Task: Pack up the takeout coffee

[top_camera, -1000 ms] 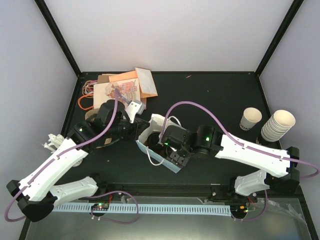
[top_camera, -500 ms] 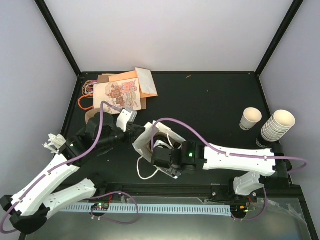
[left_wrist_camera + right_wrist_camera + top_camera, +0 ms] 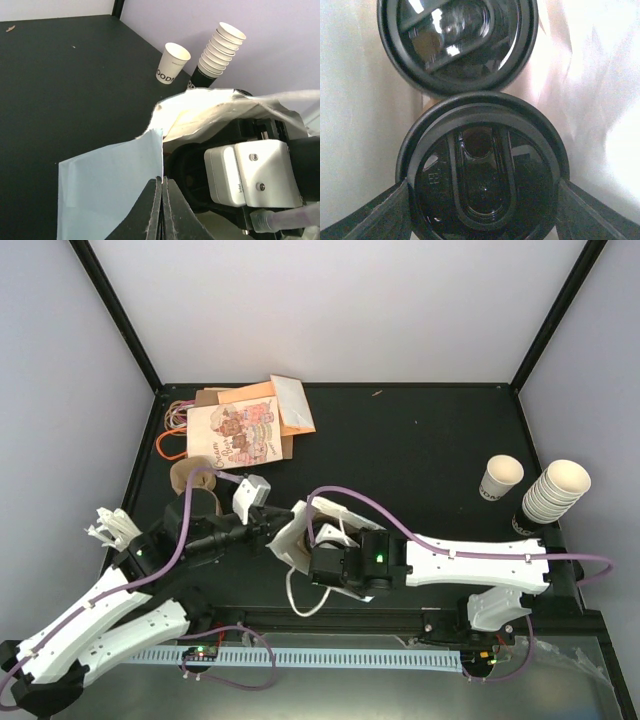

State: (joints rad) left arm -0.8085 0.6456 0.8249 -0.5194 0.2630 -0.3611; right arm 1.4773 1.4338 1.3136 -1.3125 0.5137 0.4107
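Observation:
In the right wrist view, the takeout coffee (image 3: 482, 185) shows as a round black lid filling the lower frame. My right gripper (image 3: 482, 212) is shut on it, one finger against each side of the cup. A second black-lidded cup (image 3: 457, 40) stands just beyond it, both inside the white bag (image 3: 360, 125). From above, the bag (image 3: 295, 540) sits near the table's front edge with the right gripper hidden inside it. My left gripper (image 3: 162, 197) is shut on the bag's rim, its light-blue side (image 3: 110, 185) to the left.
A single lidless cream cup (image 3: 500, 478) and a stack of cups (image 3: 555, 490) stand at the right edge. Printed paper bags (image 3: 240, 425) lie at the back left, with a brown pulp carrier (image 3: 190, 480) in front of them. The bag's white handle loop (image 3: 300, 595) trails toward the front rail.
Both arms have drawn back toward the near edge, and the bag has come with them. The right arm has swung left, its gripper now further inside the bag.

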